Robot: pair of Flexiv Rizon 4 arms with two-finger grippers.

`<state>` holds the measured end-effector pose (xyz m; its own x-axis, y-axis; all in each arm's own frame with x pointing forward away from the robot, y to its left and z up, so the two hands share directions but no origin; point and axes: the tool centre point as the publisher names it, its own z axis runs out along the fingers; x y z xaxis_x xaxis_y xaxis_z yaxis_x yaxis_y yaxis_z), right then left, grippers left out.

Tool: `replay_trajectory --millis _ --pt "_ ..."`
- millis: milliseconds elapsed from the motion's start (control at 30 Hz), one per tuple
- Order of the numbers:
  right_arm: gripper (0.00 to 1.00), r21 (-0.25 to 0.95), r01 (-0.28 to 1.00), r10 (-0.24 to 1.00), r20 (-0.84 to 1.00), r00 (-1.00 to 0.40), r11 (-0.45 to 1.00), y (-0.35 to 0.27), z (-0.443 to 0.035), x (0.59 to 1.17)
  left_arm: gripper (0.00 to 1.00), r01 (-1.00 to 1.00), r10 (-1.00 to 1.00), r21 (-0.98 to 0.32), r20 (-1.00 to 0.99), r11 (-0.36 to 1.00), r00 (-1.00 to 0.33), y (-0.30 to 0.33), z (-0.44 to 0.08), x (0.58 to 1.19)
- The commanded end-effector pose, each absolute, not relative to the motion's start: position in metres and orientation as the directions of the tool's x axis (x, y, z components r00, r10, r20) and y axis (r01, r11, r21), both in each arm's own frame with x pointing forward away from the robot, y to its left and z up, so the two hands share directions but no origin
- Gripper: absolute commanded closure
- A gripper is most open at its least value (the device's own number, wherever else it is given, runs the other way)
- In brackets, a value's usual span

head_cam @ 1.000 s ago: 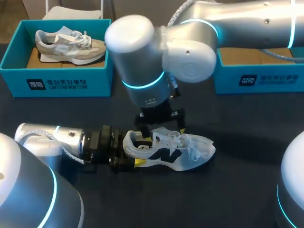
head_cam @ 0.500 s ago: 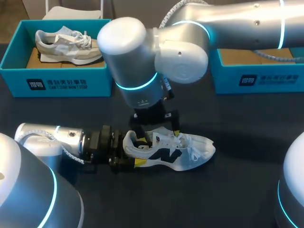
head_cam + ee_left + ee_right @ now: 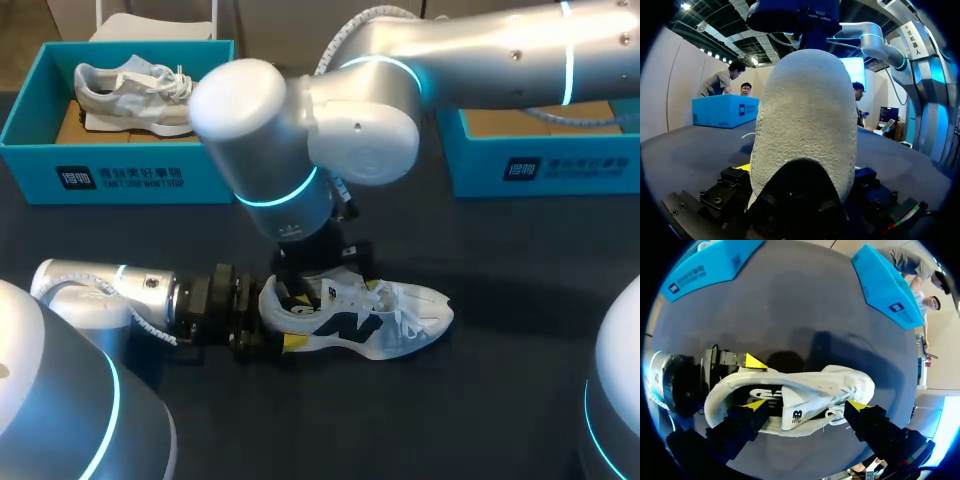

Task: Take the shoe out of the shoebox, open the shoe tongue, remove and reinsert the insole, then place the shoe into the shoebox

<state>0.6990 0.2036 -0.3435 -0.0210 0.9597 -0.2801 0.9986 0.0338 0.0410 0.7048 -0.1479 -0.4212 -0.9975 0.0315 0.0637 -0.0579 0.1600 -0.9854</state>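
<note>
**Print on two boxes and one shoe**

The left box [image 3: 40, 165] has a dark square mark with white characters on its front wall. Beside the mark are two short lines of dark lettering, larger characters above small capitals. The right box [image 3: 600, 170] has the same dark square mark on its front wall, and the lettering beside it is too faint to make out. In the right wrist view both boxes show these marks again, too small to read. The shoe [image 3: 400, 320] on the table [image 3: 480, 420] has a large dark block-letter logo on its side. The right wrist view shows a smaller dark logo on its white upper, by the laces.
</note>
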Motion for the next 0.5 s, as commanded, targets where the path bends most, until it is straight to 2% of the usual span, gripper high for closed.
replay_trajectory --millis 33,500 --pt "0.00 0.049 0.998 0.955 -0.297 -0.014 0.030 0.208 -0.349 0.698 1.00 -0.058 0.027 -0.985 0.063 0.162 -0.998 -0.148 -0.421 0.704" --pt "0.00 0.077 0.997 0.943 -0.332 0.019 0.007 0.196 -0.366 0.699 1.00 -0.058 0.027 -0.985 0.063 0.162 -0.998 -0.148 -0.421 0.704"
